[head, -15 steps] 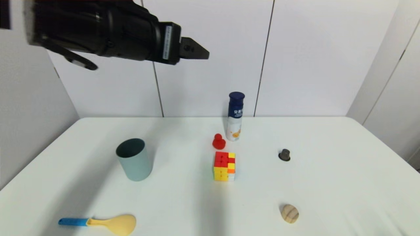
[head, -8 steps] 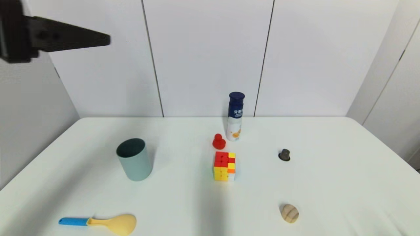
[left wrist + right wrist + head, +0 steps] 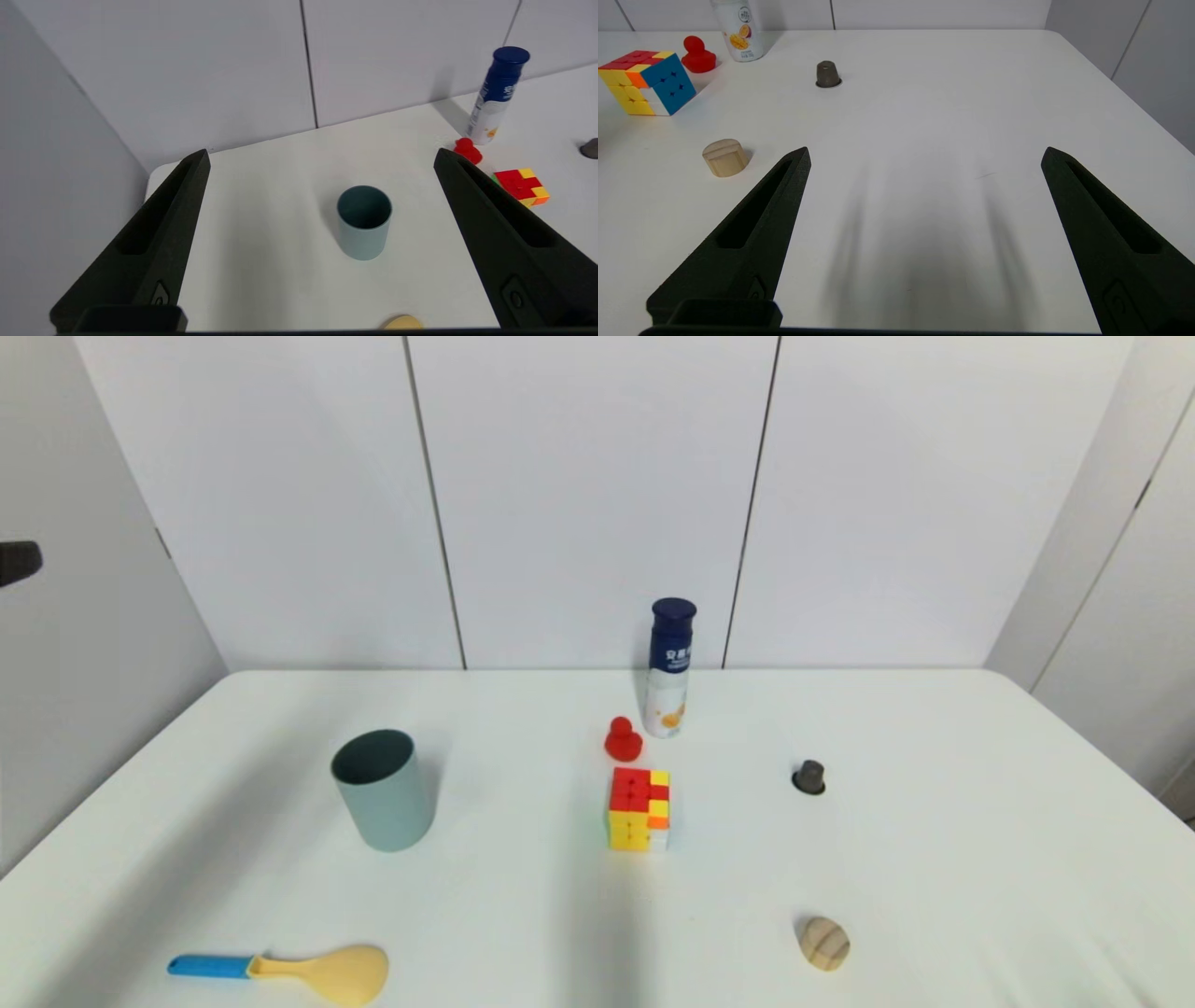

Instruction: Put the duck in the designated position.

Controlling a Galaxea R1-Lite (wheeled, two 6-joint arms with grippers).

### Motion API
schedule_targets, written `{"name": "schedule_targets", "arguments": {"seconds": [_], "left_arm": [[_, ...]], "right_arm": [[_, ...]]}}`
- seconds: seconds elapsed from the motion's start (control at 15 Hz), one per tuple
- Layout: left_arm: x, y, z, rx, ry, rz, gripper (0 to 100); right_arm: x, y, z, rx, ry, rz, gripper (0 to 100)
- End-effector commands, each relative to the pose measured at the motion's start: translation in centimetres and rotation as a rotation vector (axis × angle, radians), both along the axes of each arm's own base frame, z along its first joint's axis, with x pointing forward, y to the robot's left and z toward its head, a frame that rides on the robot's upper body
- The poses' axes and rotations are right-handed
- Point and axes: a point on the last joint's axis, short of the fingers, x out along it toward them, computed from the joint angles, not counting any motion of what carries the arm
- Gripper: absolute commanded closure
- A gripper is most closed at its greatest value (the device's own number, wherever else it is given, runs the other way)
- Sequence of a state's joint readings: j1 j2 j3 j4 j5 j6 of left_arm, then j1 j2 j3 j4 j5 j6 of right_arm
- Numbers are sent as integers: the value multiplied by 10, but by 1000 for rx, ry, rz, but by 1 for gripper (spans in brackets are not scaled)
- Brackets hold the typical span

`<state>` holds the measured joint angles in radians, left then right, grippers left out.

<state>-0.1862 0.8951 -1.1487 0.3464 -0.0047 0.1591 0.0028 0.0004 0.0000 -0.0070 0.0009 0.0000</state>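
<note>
The small red duck (image 3: 623, 739) stands upright on the white table, between the blue-capped bottle behind it and the puzzle cube in front. It also shows as the red duck (image 3: 468, 150) in the left wrist view and the duck (image 3: 697, 55) in the right wrist view. My left gripper (image 3: 321, 156) is open and empty, high above the table's left side; only a dark tip (image 3: 19, 562) shows at the head view's left edge. My right gripper (image 3: 924, 154) is open and empty, low over the table's right part, out of the head view.
A teal cup (image 3: 383, 790) stands left of centre. A red-yellow puzzle cube (image 3: 639, 808) sits just in front of the duck, a white bottle (image 3: 669, 669) just behind it. A dark hat-shaped piece (image 3: 809, 777), a wooden piece (image 3: 823, 943) and a yellow spoon (image 3: 308, 972) lie around.
The left arm has swung out of the head view to the left; only a dark tip stays at the left edge. The duck and the other objects have not moved.
</note>
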Motion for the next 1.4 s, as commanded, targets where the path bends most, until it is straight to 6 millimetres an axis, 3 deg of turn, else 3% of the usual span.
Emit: {"name": "schedule_targets", "arguments": {"seconds": [0.07,0.27,0.47,0.6,1.07,1.4], "left_arm": [[-44,9,-43,2,-17,60,0],[-69,13,-92,27,15,66,0],[-83,14,-145,38,65,86,0],[-91,13,-170,56,60,126,0],[-94,12,-234,37,-15,172,0],[-86,12,-260,20,-77,171,0]], "right_arm": [[0,0,0,0,0,1,0],[0,0,0,0,0,1,0],[0,0,0,0,0,1,0],[0,0,0,0,0,1,0],[0,0,0,0,0,1,0],[0,0,0,0,0,1,0]]}}
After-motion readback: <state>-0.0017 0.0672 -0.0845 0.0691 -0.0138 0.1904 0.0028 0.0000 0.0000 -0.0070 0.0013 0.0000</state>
